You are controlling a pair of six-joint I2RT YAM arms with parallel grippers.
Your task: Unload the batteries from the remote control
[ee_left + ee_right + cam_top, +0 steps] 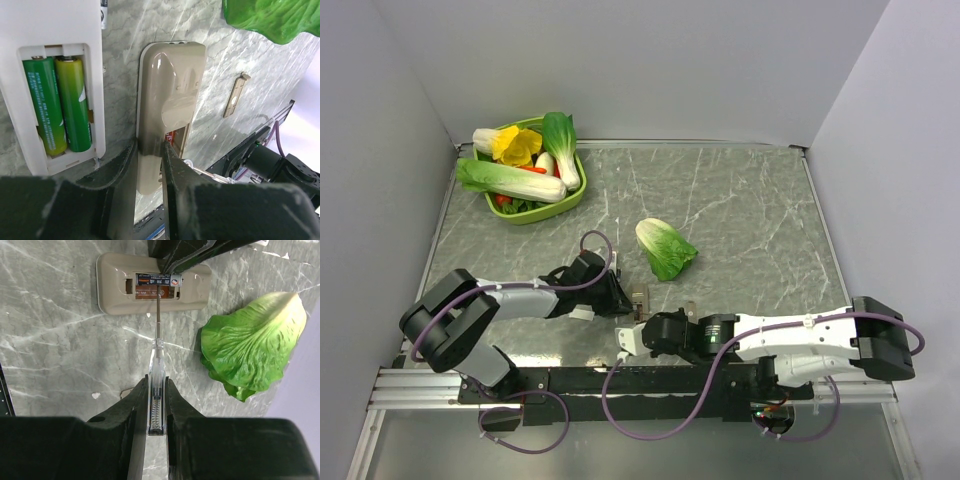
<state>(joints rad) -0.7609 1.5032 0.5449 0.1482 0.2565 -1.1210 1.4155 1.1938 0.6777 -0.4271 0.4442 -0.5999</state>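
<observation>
Where the two arms meet near the front of the tabletop (60, 355), a beige remote control (120, 285) is seen lying back upward with its battery bay uncovered. It is gripped by one long side between the left jaws, which are closed onto it. One dark battery (159, 278) is seated in the bay. A slim screwdriver (156, 352) with a clear handle is clamped between the right jaws, which are drawn narrow around it, and its tip is brought into the bay just under the battery. Just beside the held remote, a white remote (55, 30) is laid face down, its bay also open, with two green batteries (60, 105) side by side inside. A small beige cover (236, 95) is seen flat on the tabletop nearby, and a cabbage leaf (250, 345) is found near it.
</observation>
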